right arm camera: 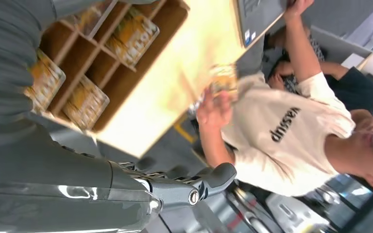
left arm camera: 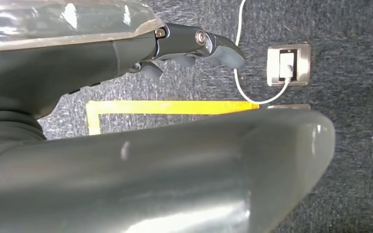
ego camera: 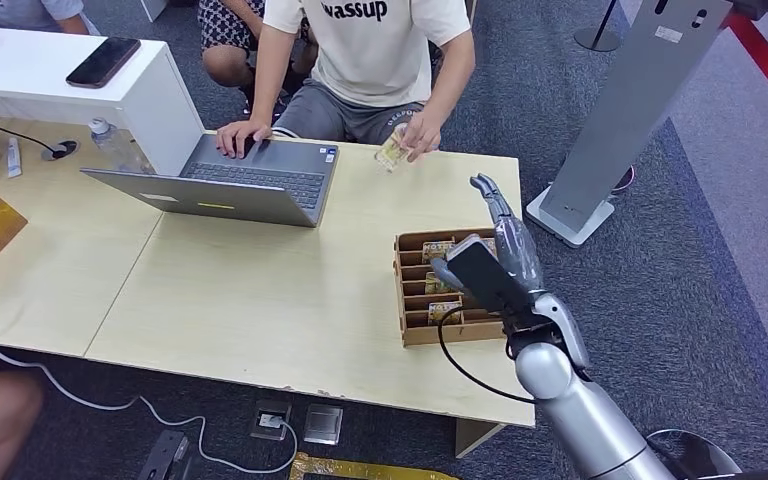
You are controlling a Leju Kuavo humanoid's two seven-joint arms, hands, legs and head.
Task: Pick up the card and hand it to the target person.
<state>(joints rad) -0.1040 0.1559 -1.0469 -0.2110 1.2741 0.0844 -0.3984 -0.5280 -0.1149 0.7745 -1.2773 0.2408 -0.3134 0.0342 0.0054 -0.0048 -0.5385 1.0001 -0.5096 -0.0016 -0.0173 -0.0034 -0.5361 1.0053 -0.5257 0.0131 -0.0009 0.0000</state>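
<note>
Handover looks all but made in the head view: the card (ego camera: 393,150) sits in the person's hand (ego camera: 422,133) at the far edge of the table (ego camera: 260,300), well apart from our right hand (ego camera: 505,232), which hangs over the wooden card rack (ego camera: 415,290) with fingers stretched out and holding nothing.

From the left wrist we see the left hand (left arm camera: 189,48) above grey carpet, a floor socket (left arm camera: 288,64) and a white cable (left arm camera: 243,73) — its fingers lightly curled, nothing in them.

From the right wrist, the right hand's fingertip (right arm camera: 218,175) points toward the seated person (right arm camera: 281,126), who grips the card just past the table edge; more cards (right arm camera: 133,34) stand in the rack.

The risk we judge from here is in pulling the arm back — a low sweep could clip the rack and drag it or spill its cards.
</note>
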